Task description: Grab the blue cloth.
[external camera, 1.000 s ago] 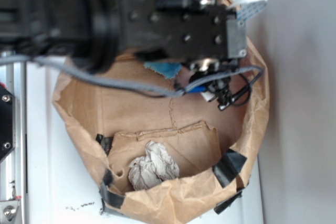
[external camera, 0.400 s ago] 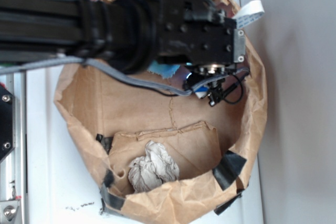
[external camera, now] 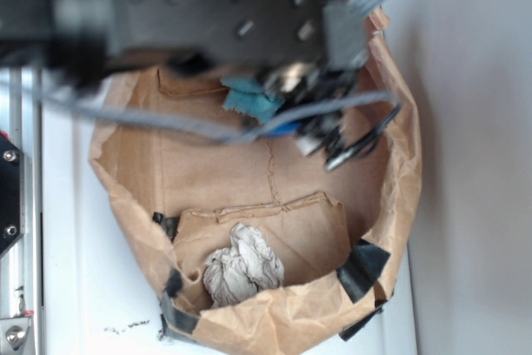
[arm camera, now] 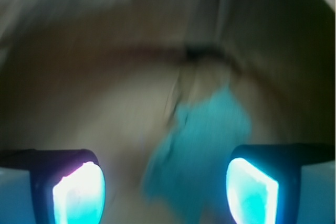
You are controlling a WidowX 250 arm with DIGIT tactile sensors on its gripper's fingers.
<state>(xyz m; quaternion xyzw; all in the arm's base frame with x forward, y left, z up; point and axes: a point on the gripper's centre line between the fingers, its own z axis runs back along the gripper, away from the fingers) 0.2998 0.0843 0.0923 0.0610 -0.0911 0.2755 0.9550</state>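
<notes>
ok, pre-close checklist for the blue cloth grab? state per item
1. Target in view: ok. The light teal terry cloth lies ahead on the floor of the brown paper bag.
2. Gripper open: ok, fingers apart.
3. Cloth between the fingers: ok, it sits in the gap.
4. Height above cloth: cannot tell, both views blurred.
5. Crumpled beige-white cloth wad clear of the gripper: ok, apart at the bag's other end.

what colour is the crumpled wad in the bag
Beige-white, wrinkly; the wad shows best in the exterior view.
</notes>
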